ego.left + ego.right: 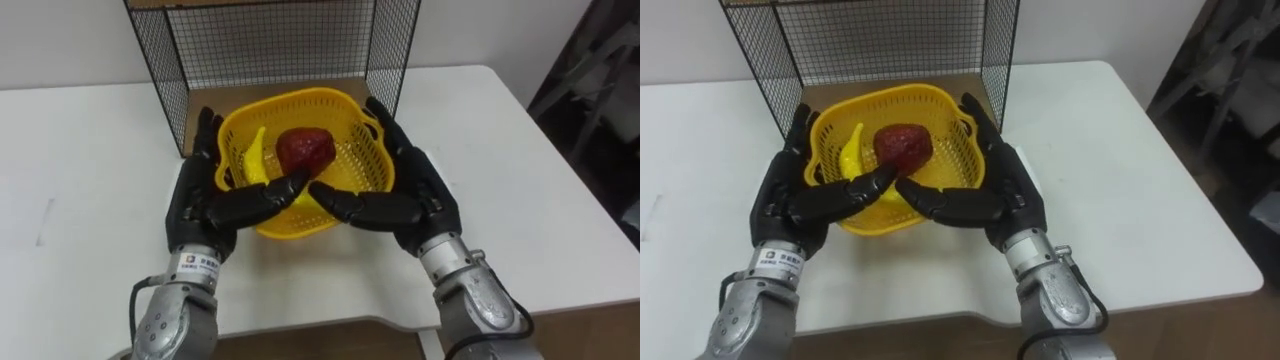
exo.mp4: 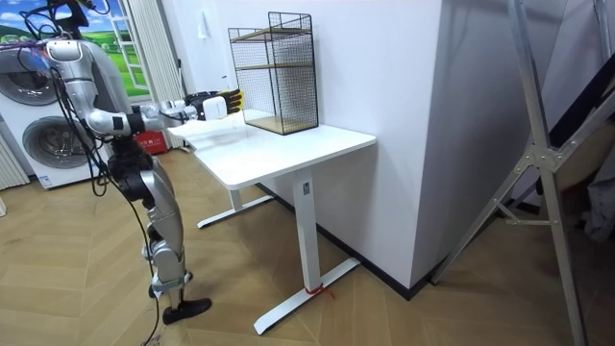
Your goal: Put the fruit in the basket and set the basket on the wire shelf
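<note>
Fingers of the left hand lie straight and spread against the left outer wall of the yellow basket, and the fingers of the right hand lie straight against its right wall, so the basket is pressed between the two hands. Neither hand is closed round anything. Both thumbs reach inward along the near rim, and their tips almost meet at its middle. Between the two sets of fingers, inside the basket, a banana lies nearer the left fingers, and a dark red fruit sits just beside it at the centre. Just beyond the fingertips stands the black wire shelf, its open front facing the basket, whose far rim is at the shelf's mouth. Under and around the hands spreads the white table. In the room view the robot stands upright at the table's end on the room view's left, both arms stretched forward towards the shelf
</note>
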Available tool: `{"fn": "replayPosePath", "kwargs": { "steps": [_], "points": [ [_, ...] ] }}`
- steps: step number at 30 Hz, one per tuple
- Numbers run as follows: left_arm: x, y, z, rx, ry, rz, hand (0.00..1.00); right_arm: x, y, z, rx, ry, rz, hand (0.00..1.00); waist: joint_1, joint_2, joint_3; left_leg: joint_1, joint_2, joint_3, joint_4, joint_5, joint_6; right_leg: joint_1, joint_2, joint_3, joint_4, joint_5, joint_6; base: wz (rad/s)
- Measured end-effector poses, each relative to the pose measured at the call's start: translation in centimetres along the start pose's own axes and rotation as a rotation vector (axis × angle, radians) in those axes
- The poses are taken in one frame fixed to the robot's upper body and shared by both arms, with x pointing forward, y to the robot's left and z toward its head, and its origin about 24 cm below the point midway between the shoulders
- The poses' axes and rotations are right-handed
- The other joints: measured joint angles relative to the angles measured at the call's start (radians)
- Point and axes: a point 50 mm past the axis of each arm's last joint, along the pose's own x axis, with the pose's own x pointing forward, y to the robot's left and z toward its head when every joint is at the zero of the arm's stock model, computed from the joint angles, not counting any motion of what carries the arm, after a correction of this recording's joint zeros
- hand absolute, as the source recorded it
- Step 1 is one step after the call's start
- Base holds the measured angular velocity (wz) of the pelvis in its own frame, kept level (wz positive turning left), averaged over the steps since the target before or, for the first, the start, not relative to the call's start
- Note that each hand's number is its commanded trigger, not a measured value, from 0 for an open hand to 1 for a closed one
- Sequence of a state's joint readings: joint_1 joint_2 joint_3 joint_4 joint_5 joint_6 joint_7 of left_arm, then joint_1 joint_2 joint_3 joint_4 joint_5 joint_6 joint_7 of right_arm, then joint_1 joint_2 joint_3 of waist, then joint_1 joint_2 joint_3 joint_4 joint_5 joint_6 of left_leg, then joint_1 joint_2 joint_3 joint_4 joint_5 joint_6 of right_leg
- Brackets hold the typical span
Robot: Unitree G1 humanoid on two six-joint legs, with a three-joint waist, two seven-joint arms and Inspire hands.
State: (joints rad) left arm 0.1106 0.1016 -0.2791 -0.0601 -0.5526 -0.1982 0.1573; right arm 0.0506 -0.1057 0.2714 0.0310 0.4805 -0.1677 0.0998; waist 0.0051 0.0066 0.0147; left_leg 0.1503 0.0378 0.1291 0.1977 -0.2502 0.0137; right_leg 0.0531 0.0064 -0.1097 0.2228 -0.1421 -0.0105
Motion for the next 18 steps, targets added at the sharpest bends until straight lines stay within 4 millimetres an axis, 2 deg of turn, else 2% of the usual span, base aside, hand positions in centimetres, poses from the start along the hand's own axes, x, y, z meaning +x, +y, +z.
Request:
{"fn": "replayPosePath", "kwargs": {
  "steps": [7,9,10,12,13,14,15,16,17,18],
  "points": [
    [0.28,-0.32,0.36,-0.018,-0.034,0.006,0.0,0.24,0.31,0.37,0.002,-0.025,0.004,0.0,0.003,0.001,0.0049,-0.002,0.002,0.005,0.01,-0.002,-0.003,-0.005,0.001,0.0,0.012,-0.003,-0.001,0.0],
    [0.28,-0.32,0.42,-0.007,-0.04,0.005,0.0,0.3,0.44,0.35,0.012,-0.029,-0.001,0.0,0.01,-0.004,0.0064,-0.004,0.004,0.006,0.036,-0.015,-0.004,-0.019,-0.002,-0.001,0.048,-0.022,-0.003,-0.06],
    [0.28,-0.33,0.45,-0.004,-0.044,0.004,0.0,0.3,0.44,0.35,0.013,-0.029,-0.003,0.0,0.025,-0.006,0.0078,-0.01,0.009,0.009,0.069,-0.034,-0.007,-0.03,-0.001,-0.001,0.081,-0.04,-0.008,-0.14],
    [0.27,-0.3,0.54,-0.004,-0.052,0.004,0.0,0.39,0.53,0.41,0.015,-0.034,-0.001,0.0,0.032,-0.013,0.0066,-0.065,0.027,0.006,0.207,-0.09,-0.022,-0.066,-0.002,-0.017,0.177,-0.096,-0.02,-0.02],
    [0.27,-0.25,0.57,-0.003,-0.054,0.004,0.0,0.39,0.55,0.4,0.017,-0.034,-0.001,0.0,0.031,-0.02,0.0085,-0.086,0.03,0.004,0.256,-0.097,-0.028,-0.078,-0.005,-0.02,0.204,-0.112,-0.022,0.13],
    [0.23,-0.15,0.58,0.0,-0.055,0.006,0.0,0.38,0.56,0.3,0.018,-0.03,-0.001,0.0,0.032,-0.033,0.01,-0.144,0.041,0.004,0.396,-0.1,-0.033,-0.095,-0.008,-0.02,0.251,-0.146,-0.028,0.09],
    [0.19,-0.13,0.5,-0.002,-0.052,0.008,0.0,0.36,0.5,0.27,0.015,-0.028,-0.001,0.0,0.035,-0.03,0.01,-0.203,0.067,-0.001,0.538,-0.098,-0.034,-0.095,0.001,-0.029,0.282,-0.172,-0.041,0.03],
    [0.19,-0.13,0.5,-0.004,-0.051,0.008,0.0,0.35,0.47,0.28,0.015,-0.027,-0.001,0.0,0.038,-0.023,0.0119,-0.228,0.083,-0.006,0.601,-0.093,-0.036,-0.093,0.005,-0.031,0.293,-0.184,-0.05,-0.08],
    [0.19,-0.14,0.5,-0.007,-0.053,0.009,0.0,0.34,0.43,0.25,0.024,-0.028,-0.003,0.0,0.044,-0.015,0.0149,-0.264,0.105,-0.029,0.697,-0.069,-0.041,-0.085,0.019,-0.032,0.314,-0.196,-0.062,-0.11],
    [0.19,-0.13,0.48,-0.006,-0.052,0.009,0.0,0.33,0.45,0.18,0.031,-0.026,-0.004,0.0,0.047,-0.017,0.0148,-0.274,0.109,-0.036,0.728,-0.054,-0.047,-0.08,0.023,-0.03,0.321,-0.201,-0.068,-0.09]
  ]
}}
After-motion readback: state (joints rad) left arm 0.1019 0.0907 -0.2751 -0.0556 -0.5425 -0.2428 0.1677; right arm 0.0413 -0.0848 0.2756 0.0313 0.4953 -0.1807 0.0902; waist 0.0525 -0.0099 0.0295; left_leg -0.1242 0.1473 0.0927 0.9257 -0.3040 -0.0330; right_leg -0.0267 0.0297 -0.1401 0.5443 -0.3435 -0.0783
